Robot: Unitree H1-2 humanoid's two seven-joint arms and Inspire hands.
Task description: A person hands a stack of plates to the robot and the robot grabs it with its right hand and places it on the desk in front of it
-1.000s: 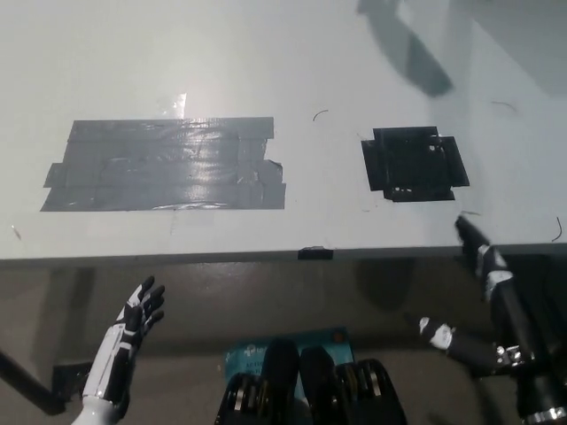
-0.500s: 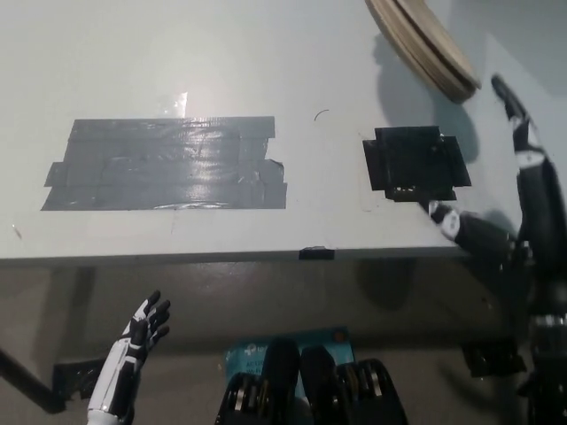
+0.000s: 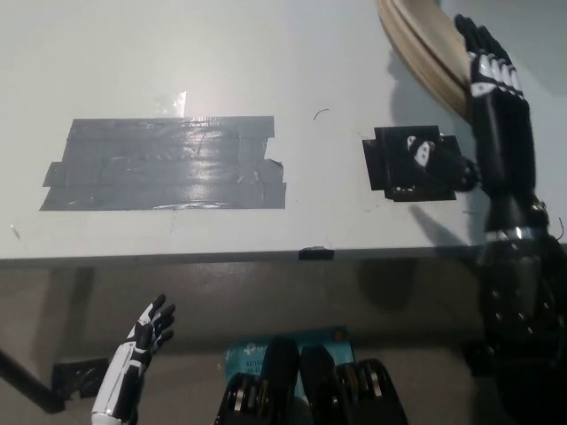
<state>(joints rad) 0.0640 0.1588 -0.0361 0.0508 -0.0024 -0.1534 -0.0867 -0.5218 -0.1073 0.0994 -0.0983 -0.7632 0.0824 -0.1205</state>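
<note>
The stack [image 3: 423, 42] hangs tilted over the desk's [image 3: 266, 53] far right corner, cut off by the top edge. The right hand [image 3: 498, 97] is just beside its rim, fingers straight and thumb wide apart — clamped on nothing yet. It should get the thumb under the stack and the fingers on top, then close firmly before taking the weight. The left hand [image 3: 146, 332] rests low, fingers apart. One stack — plates uncountable; one grey tape patch [image 3: 164, 164], one black patch [image 3: 394, 173].

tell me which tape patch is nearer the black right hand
The small black square patch, partly covered by the right hand; the wide grey patch lies far to its left. The left hand rests below the desk edge.
</note>
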